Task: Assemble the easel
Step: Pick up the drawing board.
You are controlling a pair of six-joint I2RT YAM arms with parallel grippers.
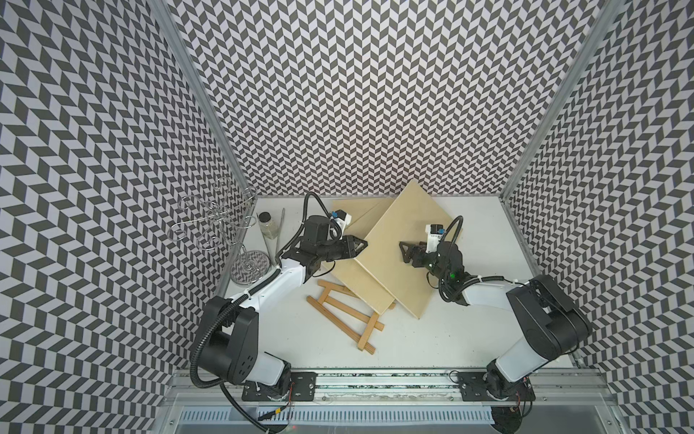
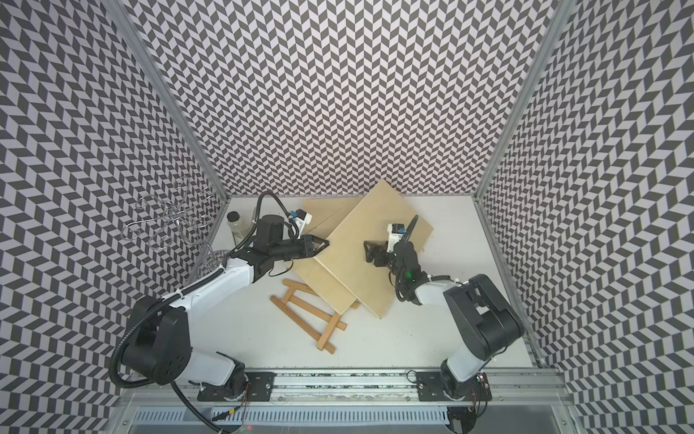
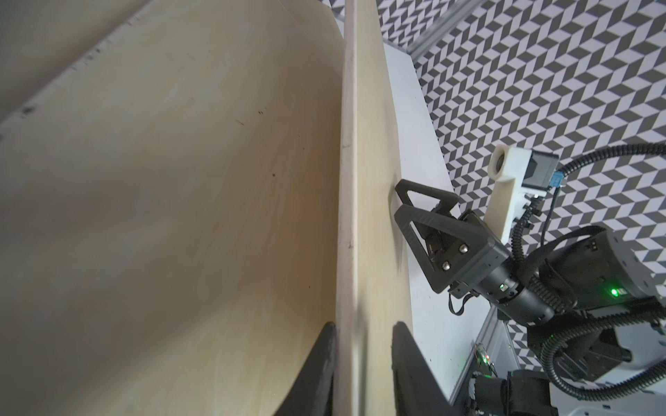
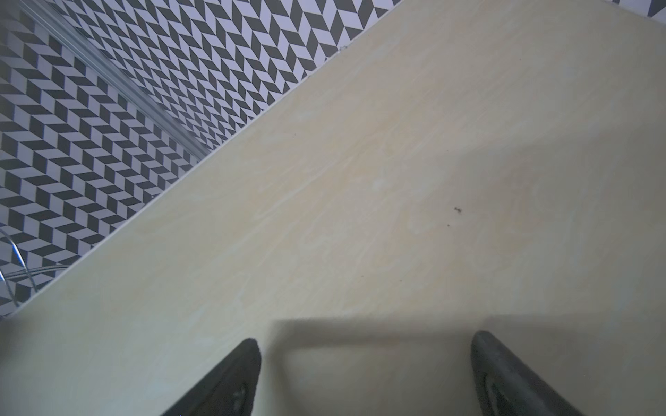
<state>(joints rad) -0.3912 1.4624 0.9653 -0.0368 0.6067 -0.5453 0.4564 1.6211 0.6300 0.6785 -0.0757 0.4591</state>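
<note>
The wooden easel [image 1: 345, 315] lies flat on the table, one end tucked under a stack of pale plywood boards. The top board [image 1: 409, 255] lies tilted over a lower board [image 1: 360, 278]. My left gripper [image 1: 362, 244] straddles the top board's left edge. In the left wrist view its jaws [image 3: 364, 331] are narrowly open: one finger lies against the edge [image 3: 347, 216], the other stands a little off the top face. My right gripper [image 1: 403, 251] stands wide open over that board's face [image 4: 360, 180], holding nothing.
A wire rack [image 1: 218, 221] on a round base [image 1: 249, 266] stands at the back left. A small jar [image 1: 267, 223] and a thin metal rod [image 1: 279, 229] are beside it. A third board [image 1: 356, 214] lies by the back wall.
</note>
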